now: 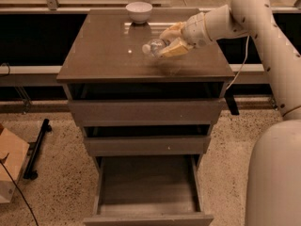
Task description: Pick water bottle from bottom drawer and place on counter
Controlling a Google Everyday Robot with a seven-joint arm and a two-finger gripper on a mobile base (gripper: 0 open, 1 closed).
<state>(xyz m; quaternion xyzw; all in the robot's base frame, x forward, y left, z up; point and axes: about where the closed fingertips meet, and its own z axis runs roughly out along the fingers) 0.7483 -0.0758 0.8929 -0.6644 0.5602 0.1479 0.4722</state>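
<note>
The water bottle (154, 46), small and clear with a white cap pointing left, lies sideways in my gripper (169, 42). The gripper's tan fingers (175, 50) are opening around it, a little above the middle right of the counter (103, 55). The white arm reaches in from the upper right. The bottom drawer (148, 187) is pulled fully out at the cabinet's foot. Its wood-look inside shows nothing in it.
A white bowl (139, 12) stands at the counter's back edge, left of the gripper. The two upper drawers (146, 112) stand slightly open. A cardboard box (9, 166) and a black stand (36, 149) sit on the speckled floor at left. A window ledge runs behind the cabinet.
</note>
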